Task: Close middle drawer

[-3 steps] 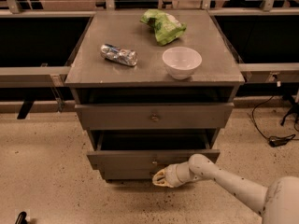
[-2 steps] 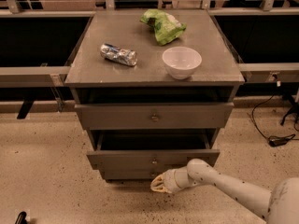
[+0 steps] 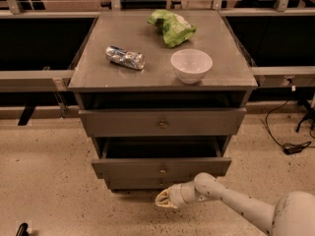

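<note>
The scene is lit evenly from overhead, and a warm yellowish cast is given to the speckled floor [image 3: 44, 171]. A soft sheen is seen on the grey cabinet top [image 3: 147, 38], where the white bowl [image 3: 191, 65] is rendered brightest, with a short shadow thrown at its base. Deep shadow is found inside the open middle drawer [image 3: 162, 168] and under the top's overhang. The gripper [image 3: 166, 199], low in front of the cabinet below that drawer's front, is lit pale cream.
</note>
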`<state>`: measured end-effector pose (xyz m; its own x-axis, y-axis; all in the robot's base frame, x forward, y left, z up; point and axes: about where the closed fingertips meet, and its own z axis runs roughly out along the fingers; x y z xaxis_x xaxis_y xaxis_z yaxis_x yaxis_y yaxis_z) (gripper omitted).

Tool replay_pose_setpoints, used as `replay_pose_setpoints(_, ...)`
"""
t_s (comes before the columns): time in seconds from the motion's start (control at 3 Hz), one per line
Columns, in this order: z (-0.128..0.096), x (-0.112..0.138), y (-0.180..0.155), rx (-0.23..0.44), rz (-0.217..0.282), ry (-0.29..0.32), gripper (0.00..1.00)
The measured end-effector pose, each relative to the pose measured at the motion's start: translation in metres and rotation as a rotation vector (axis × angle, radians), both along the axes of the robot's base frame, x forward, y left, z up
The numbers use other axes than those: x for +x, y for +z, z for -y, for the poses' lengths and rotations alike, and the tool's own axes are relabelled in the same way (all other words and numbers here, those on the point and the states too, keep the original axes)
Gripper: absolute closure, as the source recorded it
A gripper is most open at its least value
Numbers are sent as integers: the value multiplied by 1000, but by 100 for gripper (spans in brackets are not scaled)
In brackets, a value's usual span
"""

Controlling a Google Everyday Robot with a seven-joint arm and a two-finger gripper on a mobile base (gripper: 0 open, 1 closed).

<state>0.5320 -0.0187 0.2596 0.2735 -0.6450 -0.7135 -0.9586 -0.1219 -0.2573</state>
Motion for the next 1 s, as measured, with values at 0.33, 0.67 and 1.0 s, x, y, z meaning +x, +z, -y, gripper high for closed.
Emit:
replay_pose_setpoints(0.33, 3, 18, -20, -1, 0, -24, 100)
replay_pose_setpoints(0.67, 12, 41, -34, -11, 0, -41, 100)
replay_pose_setpoints(1.0, 9, 63, -48, -12, -1, -22, 100)
